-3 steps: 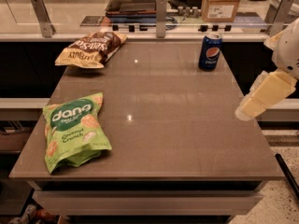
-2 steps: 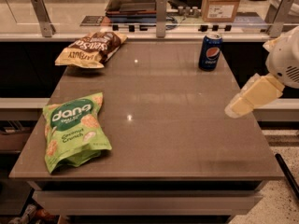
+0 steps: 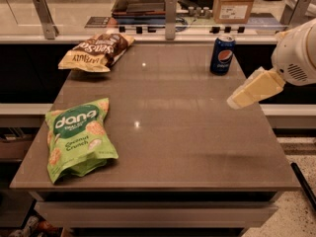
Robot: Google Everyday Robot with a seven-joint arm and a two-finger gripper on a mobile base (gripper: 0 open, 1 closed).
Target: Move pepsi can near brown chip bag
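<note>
Standing upright near the far right corner of the table (image 3: 187, 132), the pepsi can (image 3: 222, 55) is positioned well apart from the brown chip bag (image 3: 96, 52), which is laid flat at the far left corner with its yellow end turned toward the left edge. The two items are separated by a bare stretch of tabletop, so a sideways transfer along the far edge is judged to be required.

The gripper (image 3: 242, 97) is held above the right edge of the table, nearer the camera than the can and not touching it. It is angled downward and to the left from the white arm housing (image 3: 296, 58). It is spread, not pressed together. Nothing is seen to be held in it. This posture is judged to be an approach stage, with the can not yet grasped.

The can is identified by its dark blue body, silver top and round red, white and blue logo, which is turned toward the camera. It is seen as narrow and rigid; a grasp across its sides is judged suitable, and tipping is considered a risk if it is struck high.

A green dang bag (image 3: 79, 137) is laid at the near left of the table, away from the expected path. A cardboard box (image 3: 235, 3) is placed on the counter behind the can.
</note>
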